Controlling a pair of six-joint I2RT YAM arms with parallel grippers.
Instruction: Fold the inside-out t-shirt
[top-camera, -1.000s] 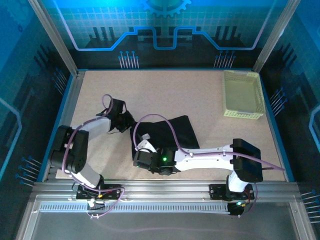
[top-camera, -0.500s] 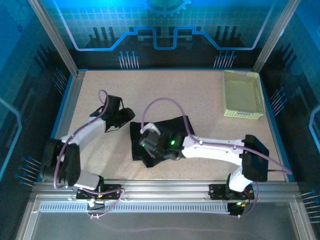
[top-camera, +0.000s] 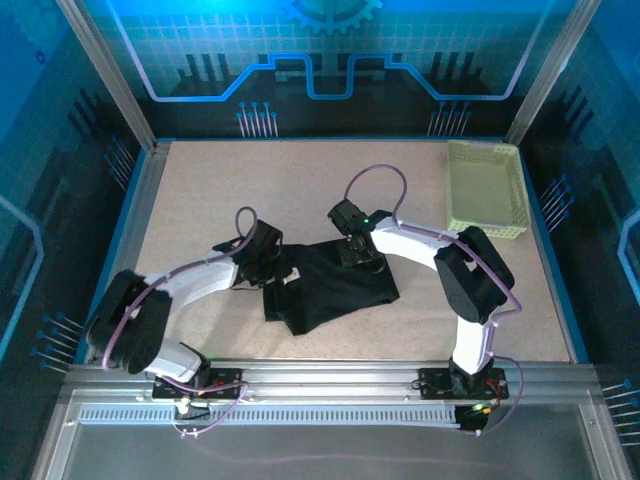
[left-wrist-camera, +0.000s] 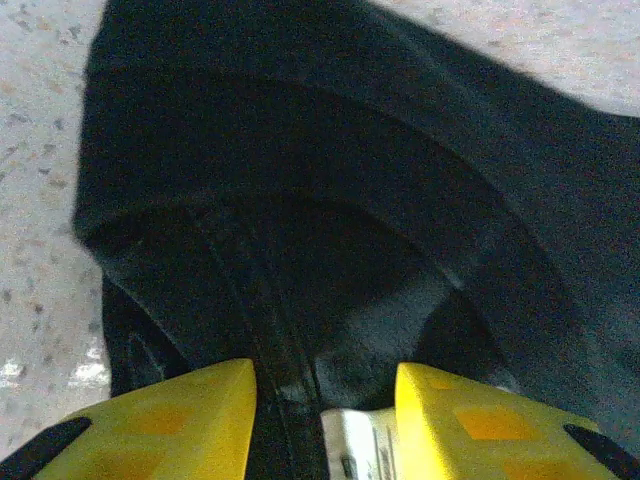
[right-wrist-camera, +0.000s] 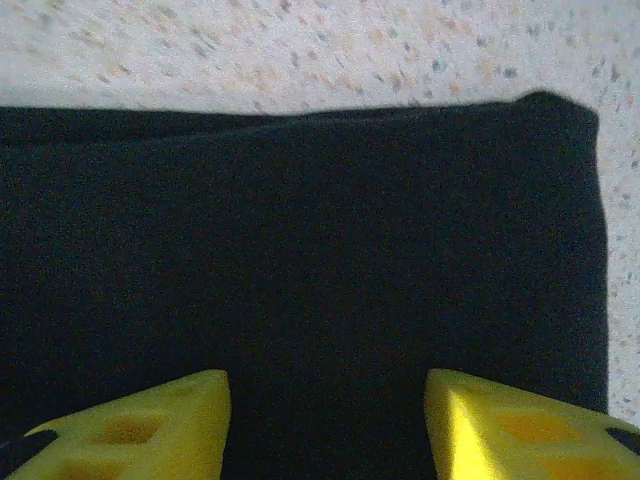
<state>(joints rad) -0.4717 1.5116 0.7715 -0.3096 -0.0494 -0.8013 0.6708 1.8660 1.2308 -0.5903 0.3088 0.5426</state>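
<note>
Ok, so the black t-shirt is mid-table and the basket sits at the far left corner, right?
No: the basket sits at the far right corner, as the top external view shows. The black t-shirt is mid-table, as you said.

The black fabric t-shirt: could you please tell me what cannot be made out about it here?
- Top external view: the black soft fabric t-shirt is too dark to show its folds, and the right claw covers its far edge.
- Left wrist view: the white label is cut off by the bottom edge; whether the left claw pinches fabric is unclear.
- Right wrist view: the shirt runs off the left and bottom edges.
</note>
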